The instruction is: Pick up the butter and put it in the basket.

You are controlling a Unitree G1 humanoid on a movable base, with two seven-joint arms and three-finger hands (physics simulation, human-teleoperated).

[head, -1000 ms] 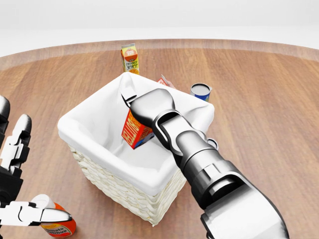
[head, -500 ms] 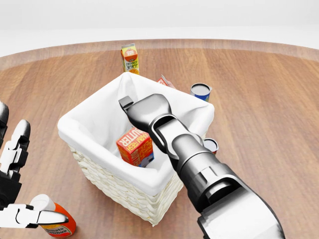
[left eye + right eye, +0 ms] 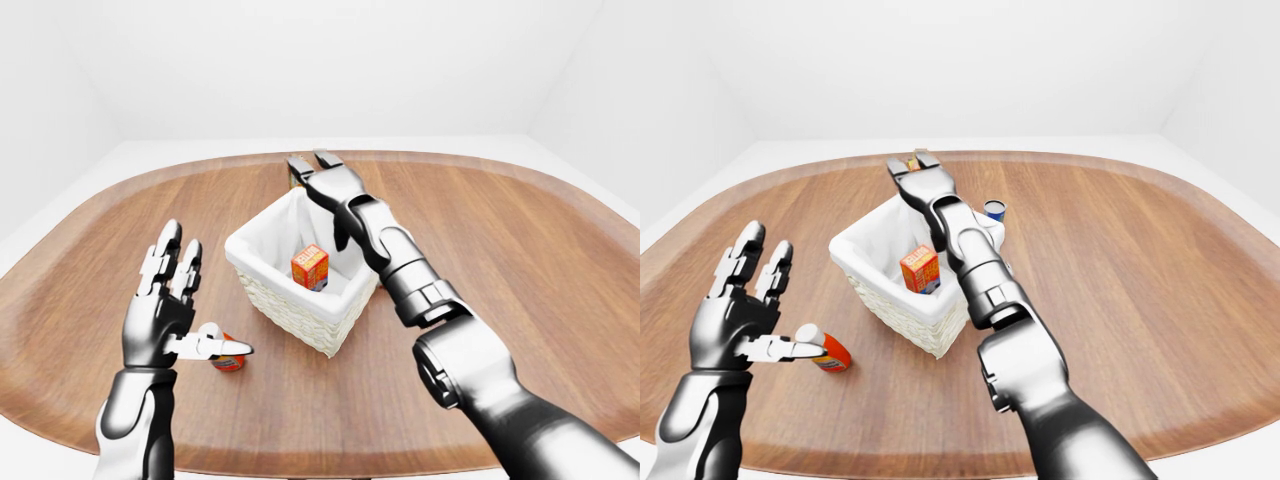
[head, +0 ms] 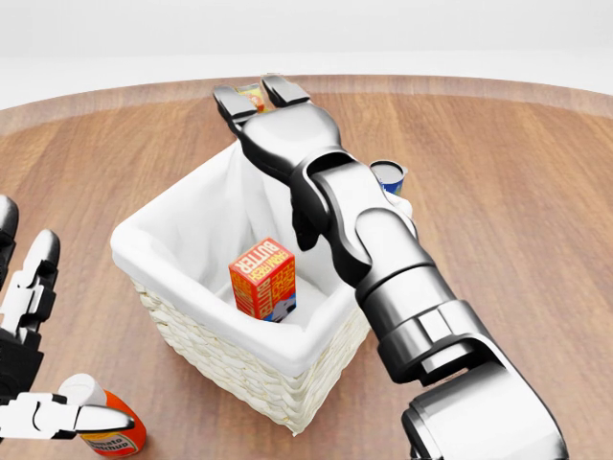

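The butter, a red and orange box, lies inside the white-lined wicker basket on the wooden table. My right hand is raised above the basket's upper rim, fingers spread open, holding nothing. My left hand stands open at the left of the basket, fingers up, apart from everything; its thumb points toward a red bottle.
A red tomato sauce bottle lies at lower left near my left hand. A blue can stands right of the basket, partly behind my right arm. An orange juice carton peeks out behind my right fingers.
The butter dropped from my right hand and now rests on the basket floor. My right hand has opened and lifted up out of the basket. The left hand barely moved.
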